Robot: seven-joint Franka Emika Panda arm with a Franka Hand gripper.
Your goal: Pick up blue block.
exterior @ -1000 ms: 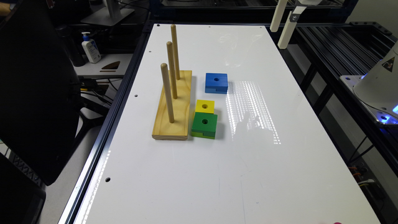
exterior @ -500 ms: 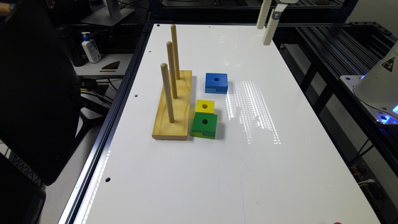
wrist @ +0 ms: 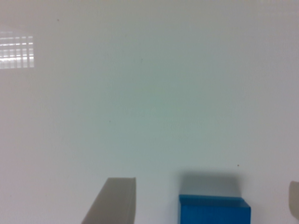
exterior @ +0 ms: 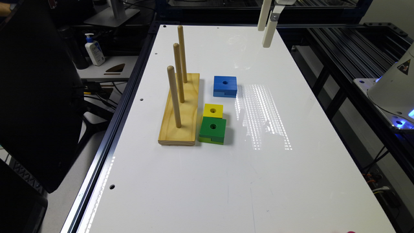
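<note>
claw point(wrist: 205, 205) fingers apart above white table point(exterior: 226, 181), flat blue block point(exterior: 225, 86), round centre hole

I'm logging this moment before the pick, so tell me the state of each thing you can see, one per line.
blue block: flat on the table, alone, not grasped.
yellow block: flat, against the green block.
green block: flat, beside the peg board.
peg board: three pegs upright, all bare.
gripper: open, holding nothing, above the table.
</note>
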